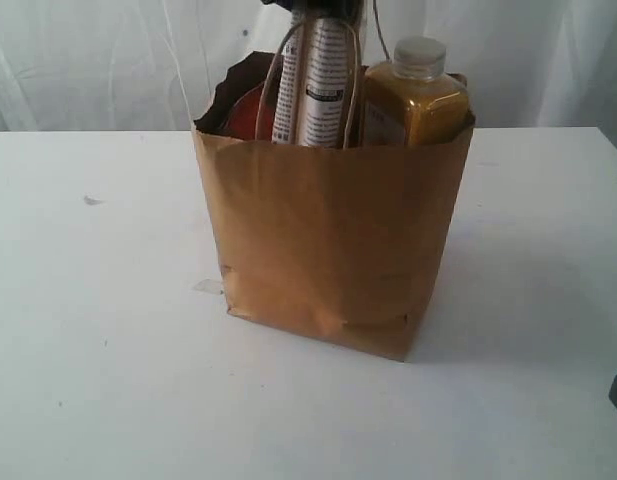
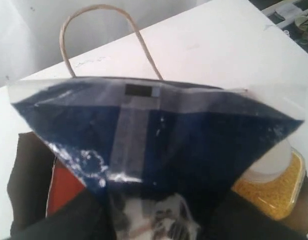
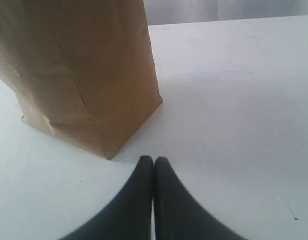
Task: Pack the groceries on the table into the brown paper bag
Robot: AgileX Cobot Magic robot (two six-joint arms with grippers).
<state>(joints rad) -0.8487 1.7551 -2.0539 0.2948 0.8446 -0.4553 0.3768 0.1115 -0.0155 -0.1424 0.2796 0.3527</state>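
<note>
The brown paper bag [image 1: 328, 240] stands upright in the middle of the table [image 1: 88, 330]. The long pasta packet [image 1: 313, 80] stands upright in the bag's mouth, between the paper handles. My left gripper [image 2: 158, 210] is shut on its upper end, where the dark blue wrapper [image 2: 158, 130] fans out. The yellow juice bottle [image 1: 420, 100] with its white cap stands inside the bag to the right of the packet. A red-orange item [image 1: 246, 112] lies inside on the left. My right gripper [image 3: 154, 160] is shut and empty, over the table well off to the right of the bag [image 3: 79, 65].
One twisted handle [image 2: 94, 10] arches over the bag's far rim. A small scrap [image 1: 206, 286] lies by the bag's lower left corner, and a faint mark [image 1: 91, 200] sits at the far left. White curtains hang behind the table.
</note>
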